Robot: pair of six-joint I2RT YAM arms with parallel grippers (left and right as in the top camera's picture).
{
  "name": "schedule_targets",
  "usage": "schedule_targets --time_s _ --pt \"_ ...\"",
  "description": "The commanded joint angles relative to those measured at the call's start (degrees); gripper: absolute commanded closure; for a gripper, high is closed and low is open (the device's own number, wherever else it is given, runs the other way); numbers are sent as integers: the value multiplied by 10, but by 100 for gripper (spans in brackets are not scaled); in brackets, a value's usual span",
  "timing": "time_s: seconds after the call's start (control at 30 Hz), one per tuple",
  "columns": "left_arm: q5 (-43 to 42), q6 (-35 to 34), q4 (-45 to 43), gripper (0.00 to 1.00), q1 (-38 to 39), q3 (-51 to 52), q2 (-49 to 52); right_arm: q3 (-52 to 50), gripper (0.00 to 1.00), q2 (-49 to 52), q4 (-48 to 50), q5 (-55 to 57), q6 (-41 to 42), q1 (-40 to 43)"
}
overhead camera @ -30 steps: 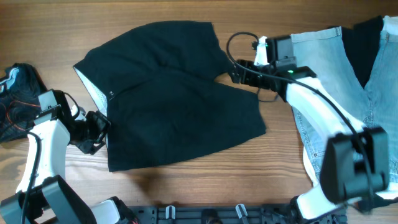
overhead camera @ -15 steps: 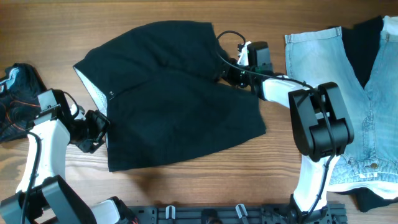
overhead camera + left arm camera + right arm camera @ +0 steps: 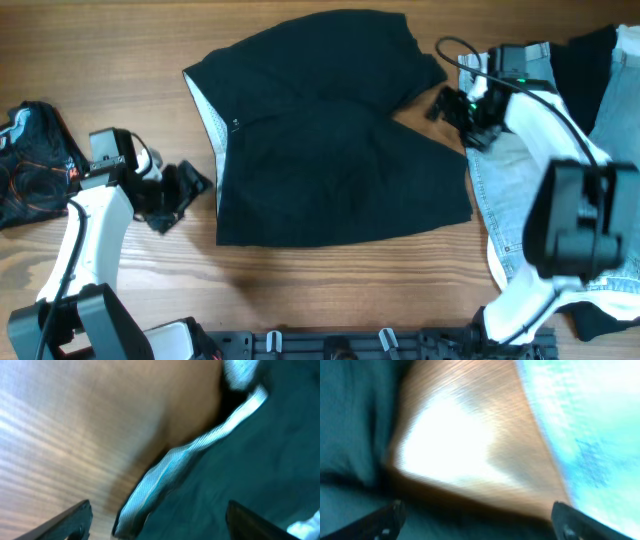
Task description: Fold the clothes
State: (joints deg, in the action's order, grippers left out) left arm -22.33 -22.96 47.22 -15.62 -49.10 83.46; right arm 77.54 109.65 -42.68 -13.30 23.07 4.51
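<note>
Black shorts (image 3: pixel 330 130) lay flat mid-bench (image 3: pixel 100 60), bare wood along the near and left edges; denim shorts (image 3: pixel 510 170) at right, cut off by the frame. Left end effector (image 3: pixel 188 195), spread and empty, sat just beside the waistband; right end effector (image 3: pixel 440 104), likewise spread, between the two garments. Wrist views were blurred.

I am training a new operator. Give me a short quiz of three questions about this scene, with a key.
1. True or false: the black shorts are already folded in half.
2. What lies on the other side of the right gripper from the black shorts? A: light-blue denim shorts. B: a white towel. C: a red shirt.
3. Fill in: the left gripper is ____ (open or shut).
Key: 1 false; 2 A; 3 open.
</note>
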Motion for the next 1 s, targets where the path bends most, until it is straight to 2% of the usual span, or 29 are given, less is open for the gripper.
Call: schedule_targets --time_s 0.0,0.07,0.1,0.17,0.23,0.4,0.47,0.53,0.57,0.63,0.77,0.83,0.9,0.97 --pt "-8 0 82 11 1 -4 0 6 0 -117 -108 85 -17 12" --pt "-8 0 115 12 1 -2 0 4 0 -154 -199 80 51 12" --pt "-8 -10 118 15 2 5 0 -6 0 -170 -230 72 94 12" --pt "-8 -45 106 20 3 33 0 -39 0 -195 -233 21 117 12" --pt "-29 -45 60 23 22 66 0 -77 0 -209 -223 10 131 12" --pt "-36 -83 -56 20 120 113 1 -129 0 -210 -205 -4 129 11" --pt "-16 -138 -76 25 163 113 1 -147 0 -209 -200 -8 128 11" --pt "10 -179 -58 25 184 113 1 -155 0 -210 -199 -8 126 11" --pt "14 -194 -38 22 190 113 1 -160 0 -209 -194 -8 126 11" --pt "14 -200 -15 17 190 113 1 -162 0 -209 -188 -8 125 11" --pt "17 -211 19 16 190 113 0 -162 0 -209 -181 -8 114 11" --pt "77 -240 -10 17 190 113 1 -162 0 -209 -177 -8 114 11" --pt "153 -269 -23 23 191 113 1 -162 0 -209 -177 -7 114 11" --pt "158 -277 -34 33 194 113 1 -162 0 -209 -178 -7 112 11"
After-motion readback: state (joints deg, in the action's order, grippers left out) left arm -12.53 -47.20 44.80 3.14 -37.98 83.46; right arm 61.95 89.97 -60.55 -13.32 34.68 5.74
